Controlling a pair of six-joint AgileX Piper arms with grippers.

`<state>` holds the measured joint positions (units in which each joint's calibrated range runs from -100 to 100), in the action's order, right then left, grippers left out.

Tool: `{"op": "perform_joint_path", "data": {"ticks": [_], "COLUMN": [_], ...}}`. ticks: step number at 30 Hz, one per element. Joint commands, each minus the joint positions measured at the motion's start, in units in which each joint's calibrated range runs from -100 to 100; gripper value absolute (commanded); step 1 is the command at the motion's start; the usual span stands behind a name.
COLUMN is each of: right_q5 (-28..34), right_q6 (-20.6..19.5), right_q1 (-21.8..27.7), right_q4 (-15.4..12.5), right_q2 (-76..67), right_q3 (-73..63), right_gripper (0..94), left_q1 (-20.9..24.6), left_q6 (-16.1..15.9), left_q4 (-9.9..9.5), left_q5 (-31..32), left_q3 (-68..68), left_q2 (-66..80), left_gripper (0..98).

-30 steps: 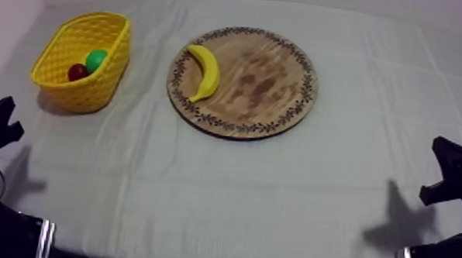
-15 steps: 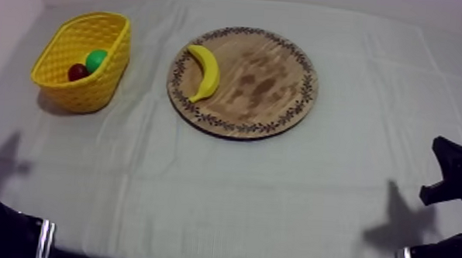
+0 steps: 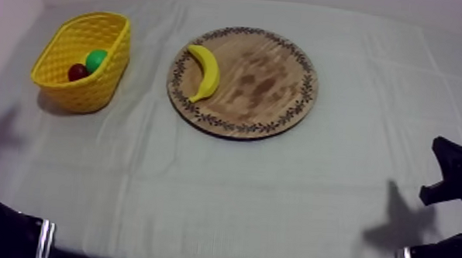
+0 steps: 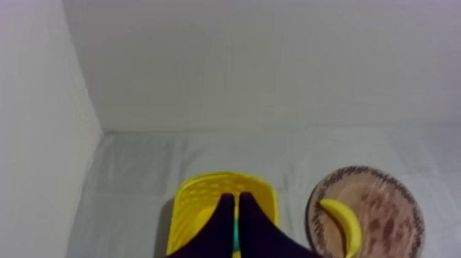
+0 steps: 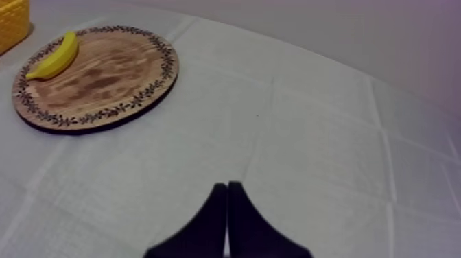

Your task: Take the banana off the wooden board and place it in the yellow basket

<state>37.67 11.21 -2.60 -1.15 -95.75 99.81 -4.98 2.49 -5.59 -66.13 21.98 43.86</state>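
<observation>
Banana (image 3: 205,72), yellow and curved, on wooden board (image 3: 242,81)

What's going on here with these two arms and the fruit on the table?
Nothing is being held yet. The banana lies untouched on the wooden board. My left pincer is shut on nothing and points toward the yellow basket, which already holds a small red fruit and a green fruit. My right pincer is also shut and empty, low over the cloth at its own side, well away from the board.
</observation>
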Motion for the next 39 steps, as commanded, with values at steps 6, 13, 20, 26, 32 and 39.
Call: {"op": "perform_joint_path", "data": {"ticks": [6,13,20,26,32,39], "right_q5": [0.0,0.0,0.0,0.0,0.0,0.0], "right_q6": [0.0,0.0,0.0,0.0,0.0,0.0], "right_q1": [0.0,0.0,0.0,0.0,0.0,0.0], "right_q4": [0.0,0.0,0.0,0.0,0.0,0.0], "right_q2": [0.0,0.0,0.0,0.0,0.0,0.0], "right_q3": [0.0,0.0,0.0,0.0,0.0,0.0], "right_gripper": [0.3,0.3,0.3,0.3,0.3,0.3], "left_q1": [-3.1,-7.1,-11.4,-15.4,-18.5,-21.8], "left_q6": [1.2,3.5,5.6,7.9,10.6,14.1], "left_q4": [-0.34,-1.60,-3.44,-6.22,-8.13,-10.31], "left_q5": [-4.0,-8.7,-10.9,-13.3,-15.2,-16.2], "left_q3": [-19.4,-31.3,-39.2,-42.0,-42.8,-43.8], "left_q2": [-12.2,-21.6,-28.9,-34.9,-41.4,-49.2], "left_gripper": [0.0,0.0,0.0,0.0,0.0,0.0]}}
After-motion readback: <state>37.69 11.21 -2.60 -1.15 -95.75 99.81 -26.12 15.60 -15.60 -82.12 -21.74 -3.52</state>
